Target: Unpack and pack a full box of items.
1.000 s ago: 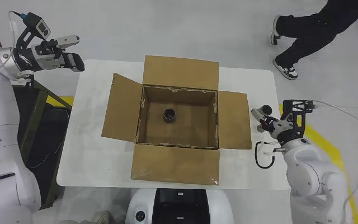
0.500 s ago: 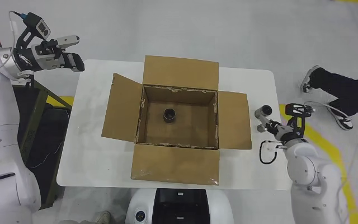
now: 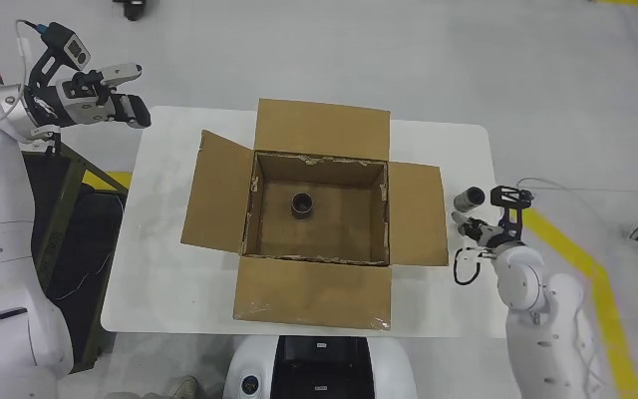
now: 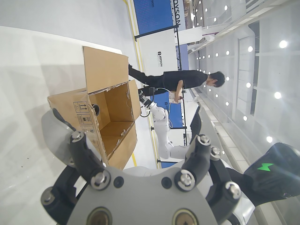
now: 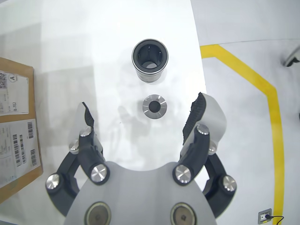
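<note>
Open cardboard box (image 3: pixel 314 284) at frame centre on white table (image 3: pixel 169 249), dark cylinder (image 3: pixel 302 205) inside, large sleeve (image 5: pixel 150 60) and small collar (image 5: pixel 154 106) at right, right gripper (image 5: pixel 143 105) spread wide, empty, left gripper (image 3: pixel 128 92) wide, upper left.

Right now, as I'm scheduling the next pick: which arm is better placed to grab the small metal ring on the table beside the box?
Right. The right gripper hangs open above the small metal ring. The left gripper is beyond the table's opposite corner, with the box between.
</note>
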